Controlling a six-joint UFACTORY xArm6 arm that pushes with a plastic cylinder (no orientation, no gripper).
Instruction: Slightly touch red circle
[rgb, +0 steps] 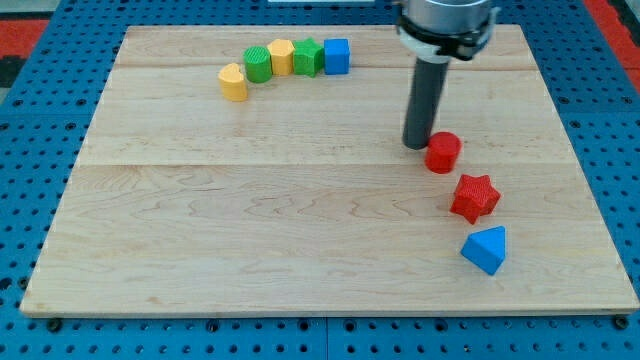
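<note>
A pale wooden board (300, 200) lies on a blue perforated bench, with red perforated panels showing at the view's top corners. I carry no gripper, so there is nothing to open or close: I end in a straight dark rod, and my tip (417, 146) is down at board level on the view's right half. The red circle (442, 152), a short red cylinder, stands just to the right of my tip, and the 2 appear to be touching or as good as touching; from this angle I cannot tell whether a thin gap remains. The task looks at or very near its end, since only light contact is asked for and the approach is already made; what may be left is at most a tiny nudge toward the view's right, gentle enough not to drive the block on. Below it, toward the view's bottom right, sit a red star (474, 197) and a blue triangle (485, 249), both apart from it. Well away at the view's top, 5 blocks form a curved row: a yellow heart-like block (233, 82), a green cylinder (258, 63), a yellow hexagonal block (282, 56), a green block (307, 57) and a blue cube (336, 55).
</note>
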